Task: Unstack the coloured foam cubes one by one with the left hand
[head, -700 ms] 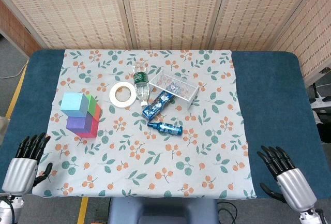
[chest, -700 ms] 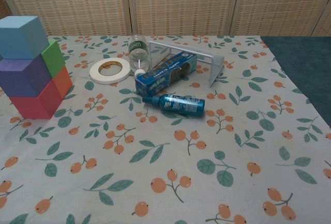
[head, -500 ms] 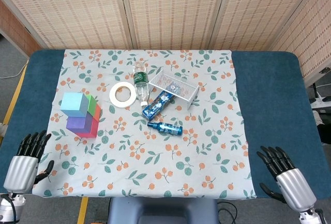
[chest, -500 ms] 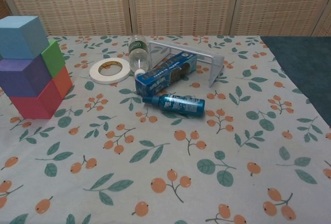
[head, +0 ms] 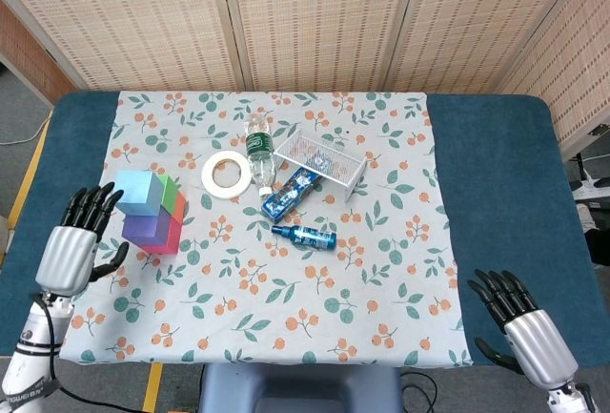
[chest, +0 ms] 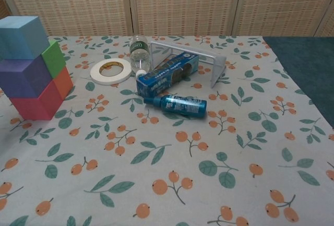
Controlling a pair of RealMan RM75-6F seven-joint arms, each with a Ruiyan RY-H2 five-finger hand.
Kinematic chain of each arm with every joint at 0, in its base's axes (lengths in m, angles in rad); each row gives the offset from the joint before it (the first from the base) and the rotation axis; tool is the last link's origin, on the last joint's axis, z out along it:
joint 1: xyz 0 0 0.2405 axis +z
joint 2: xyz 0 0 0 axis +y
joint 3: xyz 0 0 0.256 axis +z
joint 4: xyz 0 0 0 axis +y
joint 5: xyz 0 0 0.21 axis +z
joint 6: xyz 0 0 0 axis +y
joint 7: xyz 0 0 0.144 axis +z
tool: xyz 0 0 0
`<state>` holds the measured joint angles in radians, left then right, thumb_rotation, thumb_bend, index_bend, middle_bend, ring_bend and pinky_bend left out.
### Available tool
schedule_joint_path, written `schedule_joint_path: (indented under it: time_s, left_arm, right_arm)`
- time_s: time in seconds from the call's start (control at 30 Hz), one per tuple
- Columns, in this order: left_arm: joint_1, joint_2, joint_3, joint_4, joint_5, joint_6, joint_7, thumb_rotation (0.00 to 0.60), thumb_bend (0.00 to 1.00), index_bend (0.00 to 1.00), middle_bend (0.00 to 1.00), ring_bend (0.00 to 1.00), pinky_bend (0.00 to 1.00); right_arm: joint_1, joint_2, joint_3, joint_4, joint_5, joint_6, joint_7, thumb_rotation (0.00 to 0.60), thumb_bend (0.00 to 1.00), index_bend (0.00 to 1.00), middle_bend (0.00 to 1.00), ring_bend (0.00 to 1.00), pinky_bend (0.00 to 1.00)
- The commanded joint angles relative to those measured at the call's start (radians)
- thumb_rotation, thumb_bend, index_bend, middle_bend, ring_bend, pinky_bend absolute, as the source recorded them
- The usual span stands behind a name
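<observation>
A stack of foam cubes stands at the left of the table: a light blue cube (head: 137,192) (chest: 22,37) on top, a purple cube (head: 149,226) (chest: 23,75) under it, a red cube (chest: 35,103) at the bottom, with a green cube (head: 169,192) (chest: 53,57) and an orange cube (chest: 63,82) behind. In the head view my left hand (head: 78,241) hovers open just left of the stack, fingers spread, not touching it. My right hand (head: 519,322) is open over the table's front right corner. Neither hand shows in the chest view.
Mid-table lie a white tape roll (head: 226,174), a clear bottle (head: 259,149), a white wire basket (head: 322,158) tipped on its side, a blue box (head: 288,194) and a small blue spray bottle (head: 305,235). The flowered cloth (head: 315,308) covers the blue table.
My left hand has risen from the front left corner and moved forward to the left side of the cube stack. The right hand and the cubes have stayed put.
</observation>
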<state>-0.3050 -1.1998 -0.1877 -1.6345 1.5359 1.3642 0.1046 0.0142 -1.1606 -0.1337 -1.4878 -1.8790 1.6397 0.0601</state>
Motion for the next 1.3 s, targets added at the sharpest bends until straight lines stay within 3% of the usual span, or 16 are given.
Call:
schedule_joint_path:
  time_s: [0.03, 0.23, 0.77, 0.87, 1.07, 1.23, 1.3]
  left_arm:
    - [-0.097, 0.042, -0.041, -0.047, -0.102, -0.157, 0.041, 0.6, 0.4, 0.0, 0.0, 0.0, 0.04]
    - [-0.182, 0.034, -0.072, -0.009, -0.21, -0.278, 0.088, 0.6, 0.39, 0.0, 0.0, 0.0, 0.04]
    - [-0.263, 0.026, -0.07, 0.076, -0.364, -0.393, 0.086, 0.6, 0.39, 0.0, 0.0, 0.0, 0.03]
    - [-0.271, 0.02, -0.066, 0.093, -0.376, -0.399, 0.08, 0.6, 0.39, 0.0, 0.02, 0.09, 0.03]
    - [-0.284, 0.013, -0.056, 0.118, -0.402, -0.417, 0.071, 0.6, 0.37, 0.05, 0.17, 0.29, 0.04]
    - [-0.283, 0.004, -0.055, 0.127, -0.379, -0.382, 0.049, 0.6, 0.44, 0.25, 0.45, 0.45, 0.12]
    - [-0.281, 0.002, -0.054, 0.127, -0.366, -0.367, 0.036, 0.6, 0.47, 0.32, 0.51, 0.48, 0.15]
  right_arm:
    - [0.002, 0.002, 0.002, -0.003, 0.002, 0.0, 0.002, 0.6, 0.17, 0.0, 0.0, 0.0, 0.0]
    - [0.001, -0.003, 0.011, 0.001, 0.012, 0.0, -0.014, 0.6, 0.17, 0.0, 0.0, 0.0, 0.0]
    - [-0.006, 0.001, 0.022, -0.003, 0.026, 0.015, -0.021, 0.6, 0.17, 0.0, 0.0, 0.0, 0.0]
    - [-0.006, 0.002, 0.021, -0.003, 0.024, 0.016, -0.018, 0.6, 0.17, 0.0, 0.0, 0.0, 0.0]
    - [-0.004, 0.006, 0.017, -0.007, 0.024, 0.005, -0.014, 0.6, 0.17, 0.0, 0.0, 0.0, 0.0]
    - [-0.004, 0.007, 0.016, -0.01, 0.025, 0.002, -0.014, 0.6, 0.17, 0.0, 0.0, 0.0, 0.0]
    - [-0.004, 0.008, 0.015, -0.011, 0.024, 0.001, -0.014, 0.6, 0.17, 0.0, 0.0, 0.0, 0.0]
